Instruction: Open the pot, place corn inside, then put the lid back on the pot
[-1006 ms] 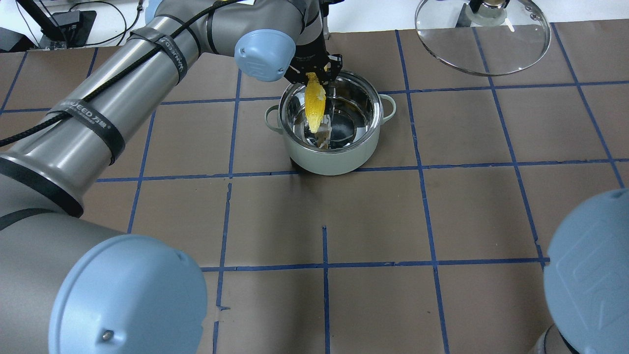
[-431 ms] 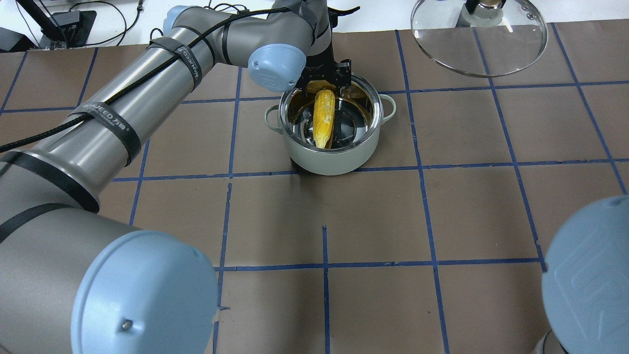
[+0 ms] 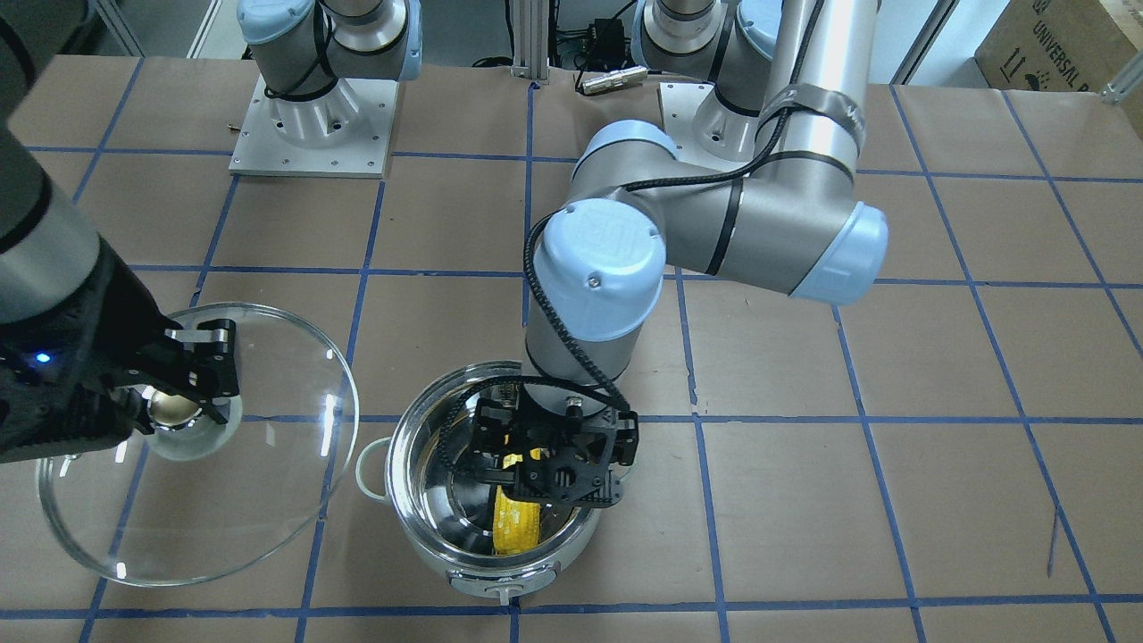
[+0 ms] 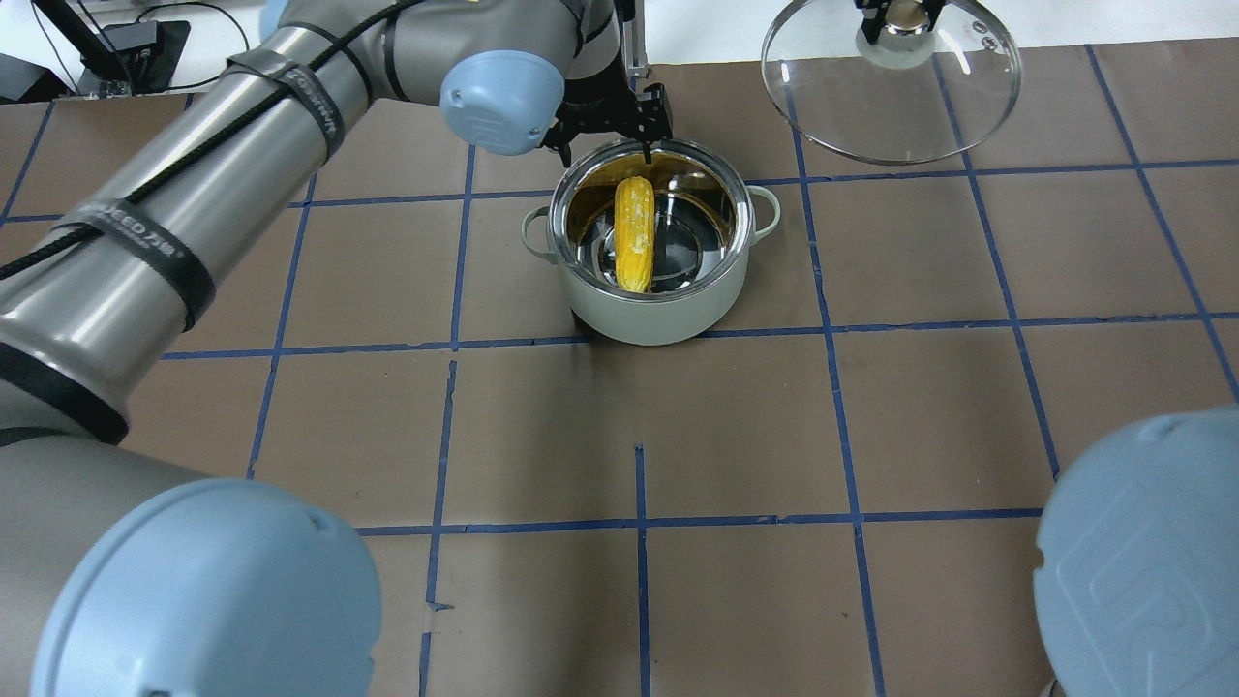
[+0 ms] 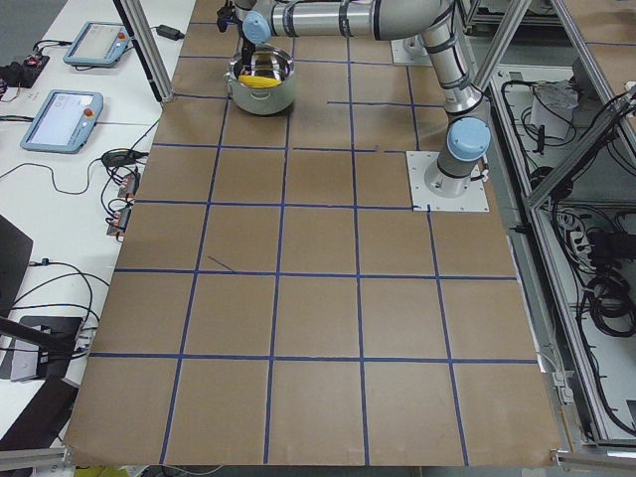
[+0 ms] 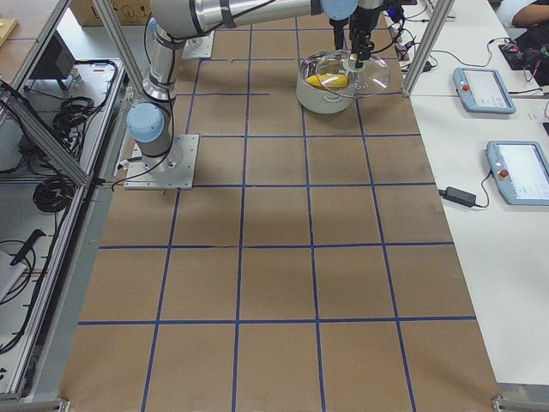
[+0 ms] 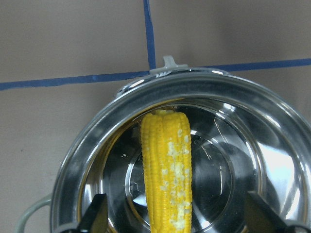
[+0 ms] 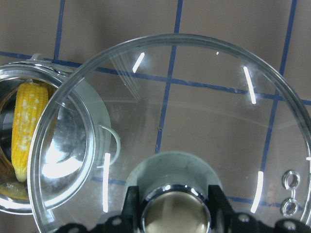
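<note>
Lid [image 4: 891,97]: we see it up in the air beside the pot [image 4: 668,315]; glass, so we think it breaks easily.
Hold: the knob [image 8: 176,216].
Right gripper [image 8: 176,206]: closed on knob.
Left gripper [image 4: 606,151]: wide, empty, over pot.
Corn [image 4: 634,232]: inside pot.

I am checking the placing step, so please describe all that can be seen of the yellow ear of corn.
The yellow ear of corn lies alone inside the open steel-lined, mint-bodied pot, stretched across the shiny floor with its blunt end close to the wall. Its kernels show pale whitish patches. The open left gripper hovers above, not touching it.
</note>
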`<state>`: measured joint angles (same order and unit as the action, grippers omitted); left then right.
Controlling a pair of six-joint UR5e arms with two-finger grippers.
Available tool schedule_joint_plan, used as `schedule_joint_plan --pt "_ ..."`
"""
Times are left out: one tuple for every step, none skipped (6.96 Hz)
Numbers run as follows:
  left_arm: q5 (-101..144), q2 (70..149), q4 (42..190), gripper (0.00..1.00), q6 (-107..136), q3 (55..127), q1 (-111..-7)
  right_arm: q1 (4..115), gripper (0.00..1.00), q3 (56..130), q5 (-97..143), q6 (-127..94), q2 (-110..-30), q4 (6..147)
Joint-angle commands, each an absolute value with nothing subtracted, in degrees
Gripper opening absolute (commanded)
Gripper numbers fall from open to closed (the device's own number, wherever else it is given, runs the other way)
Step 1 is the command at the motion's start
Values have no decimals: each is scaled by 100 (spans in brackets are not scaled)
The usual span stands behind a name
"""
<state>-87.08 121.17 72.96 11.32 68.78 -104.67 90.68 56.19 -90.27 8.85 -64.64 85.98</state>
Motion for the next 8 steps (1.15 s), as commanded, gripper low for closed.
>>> schedule_joint_plan --pt "-8728 10992 7961 100 424 7545 -9707 9456 11 5801 -9070 336 -6268 9113" --pt "-8736 10264 8076 100 404 8176 -9355 9648 11 5801 -9253 125 -6127 9297" --pt "-8797 9622 8086 100 404 8818 -9125 9859 11 5783 -9272 -155 -5978 9386" --pt "-8954 9163 8086 100 230 9277 -9080 10044 11 5792 -9246 -341 -5872 9422" --pt "-9069 8906 8190 100 133 9403 -9088 10237 10 5792 -9176 -482 -5749 9465" --pt "-9079 8860 8548 100 -42 9222 -9079 10413 10 5792 -9158 -605 -5618 9466" --pt "-9088 8946 8621 100 -227 8976 -9079 10537 9 5809 -9010 -624 -5538 9501" --pt "-9079 9095 8796 100 -237 8652 -9062 10616 10 5810 -9000 -737 -5485 9544"
